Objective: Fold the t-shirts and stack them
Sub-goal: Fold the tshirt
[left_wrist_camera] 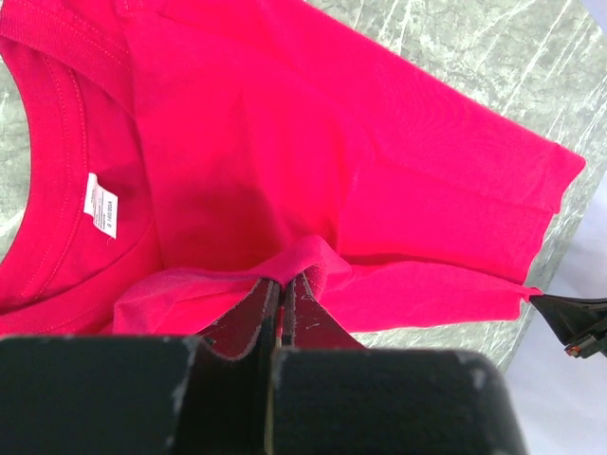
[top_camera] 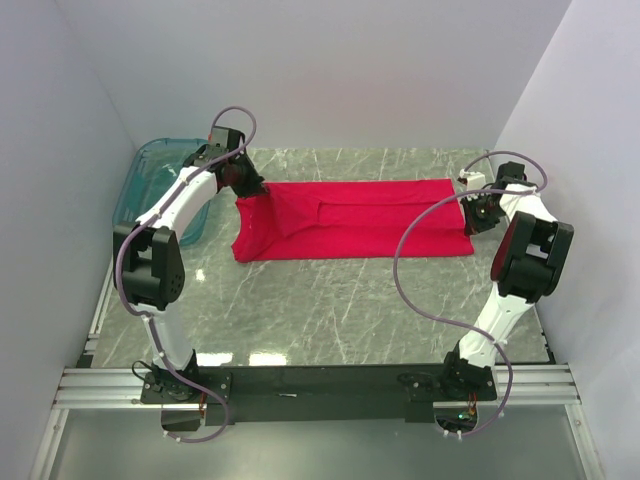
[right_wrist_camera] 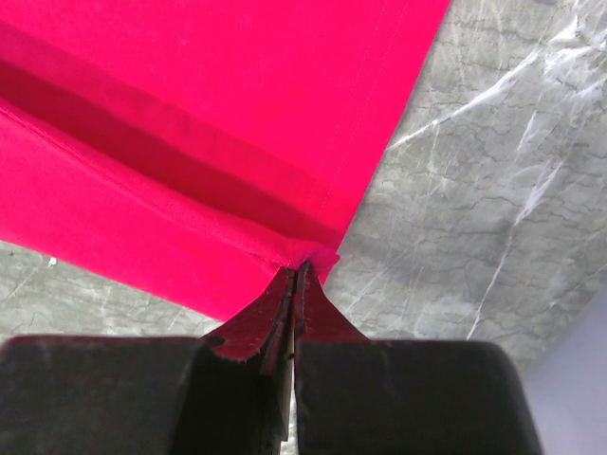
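Two grippers pinch the same garment. The left gripper [left_wrist_camera: 282,282] has its jaws closed tight on a bunched fold of the red t-shirt [top_camera: 360,228] near the collar, with the white neck label [left_wrist_camera: 100,206] at its 10 o'clock in the wrist view. The right gripper [right_wrist_camera: 296,272] is clamped on the shirt's hem edge. From above, the shirt stretches across the grey marble table [top_camera: 330,310], with the left gripper at its 9 o'clock end and the right gripper at 3 o'clock. A teal plastic tub [top_camera: 150,185] sits at 9 o'clock of the left gripper, near it.
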